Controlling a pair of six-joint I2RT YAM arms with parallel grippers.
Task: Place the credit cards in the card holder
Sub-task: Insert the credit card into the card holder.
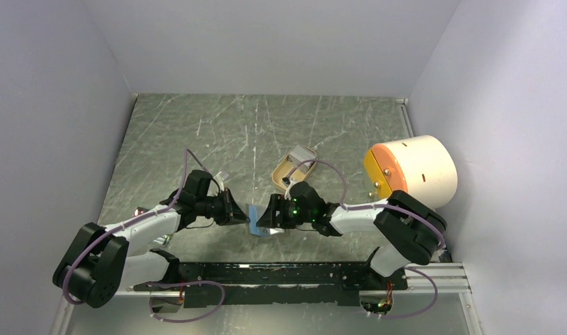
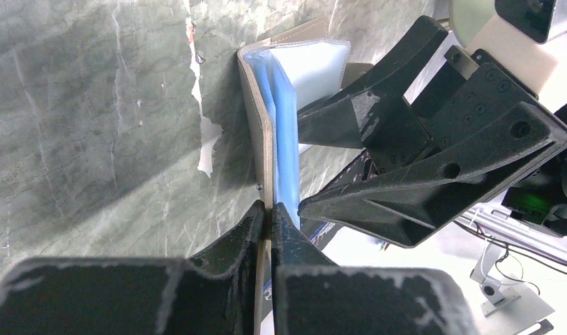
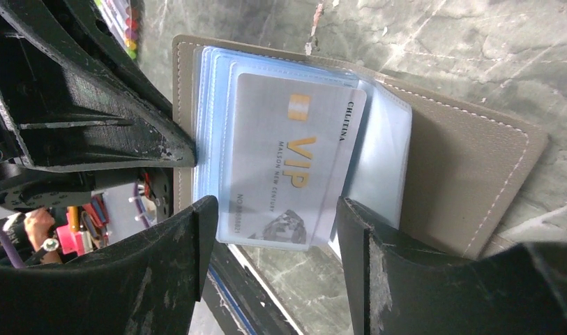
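Centre of the desk (image 3: 441,42), midway between the two arms: the left hand (image 2: 268,213) is pressed together on the edge of the open card holder (image 3: 469,174), pinching its grey-olive cover so the fan of clear blue sleeves (image 3: 385,160) lies exposed. In the right wrist view, a pale credit card (image 3: 287,160) marked VIP lies in the middle of the frame, hazy as though already under a sleeve's plastic. The right hand (image 3: 277,206) stands spread, one finger on each side of the card's lower end. Whether those fingers actually press the card's long edges cannot be told from these views. The step in hand looks to be seating this card fully in its sleeve, and it appears most of the way home. To do it well, the card should probably travel straight along its length, up the frame, staying square to the sleeve so no corner catches. The left hand's pinch serves as the counter-hold and wants to stay firm. Any squeeze across so thin a card should be light, or it may bow and jam. The right fingertips sit just beside the neighbouring sleeves and could snag them.
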